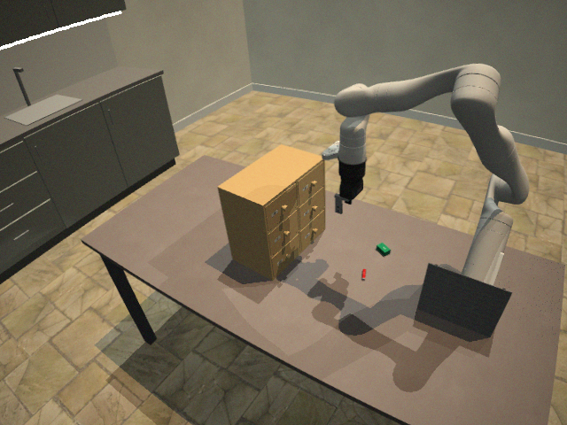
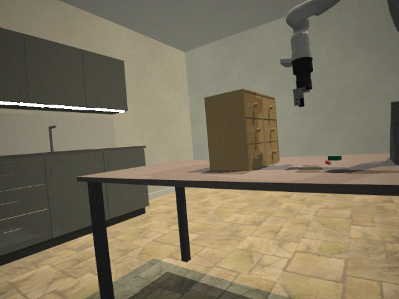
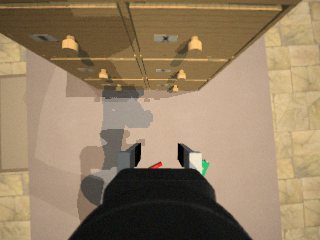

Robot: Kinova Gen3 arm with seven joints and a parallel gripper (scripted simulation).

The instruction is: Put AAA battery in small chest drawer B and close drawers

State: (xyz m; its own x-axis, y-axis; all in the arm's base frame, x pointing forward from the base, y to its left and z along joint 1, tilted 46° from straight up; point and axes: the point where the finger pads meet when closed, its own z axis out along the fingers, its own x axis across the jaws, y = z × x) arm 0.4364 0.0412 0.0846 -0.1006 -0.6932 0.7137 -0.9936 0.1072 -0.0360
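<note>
The small wooden chest stands upright with two columns of three drawers, all looking pushed in. Drawer B is the top drawer of the left column in the wrist view; its label is hard to read now. The red AAA battery lies on the table in front of the chest, partly hidden by the gripper in the wrist view. My gripper is open and empty, high above the table in front of the chest, clear of the knobs.
A green block lies near the battery, farther from the top camera. A dark upright panel stands by the arm's base. Knobs stick out from the drawer fronts.
</note>
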